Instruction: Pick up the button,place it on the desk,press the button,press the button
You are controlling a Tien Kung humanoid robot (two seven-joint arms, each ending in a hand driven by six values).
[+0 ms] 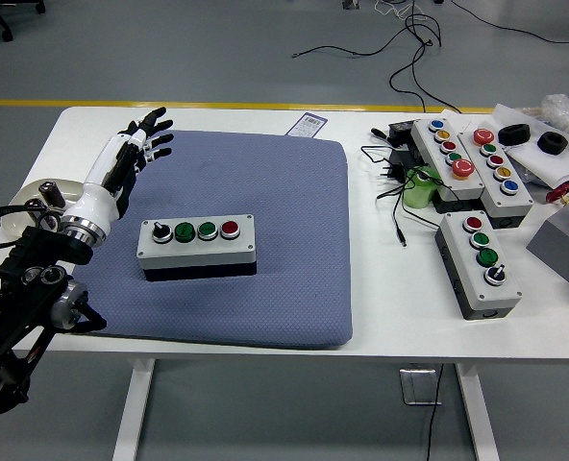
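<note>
A grey button box (197, 246) lies flat on the blue mat (284, 288), left of its middle. Its top carries a black knob, two green buttons and a red button in a row. My left hand (136, 147) hovers over the mat's far left corner, well behind and to the left of the box, touching nothing. Its white palm faces sideways and its black fingers (156, 123) are spread out straight. My left arm (35, 288) runs down to the lower left corner. The right arm is out of the picture.
Three more button boxes (482, 261) stand on the right of the table among black cables (390, 182) and a green object (422, 184). A white bowl (15, 213) sits at the left edge beside my arm. A label (309, 124) lies behind the mat.
</note>
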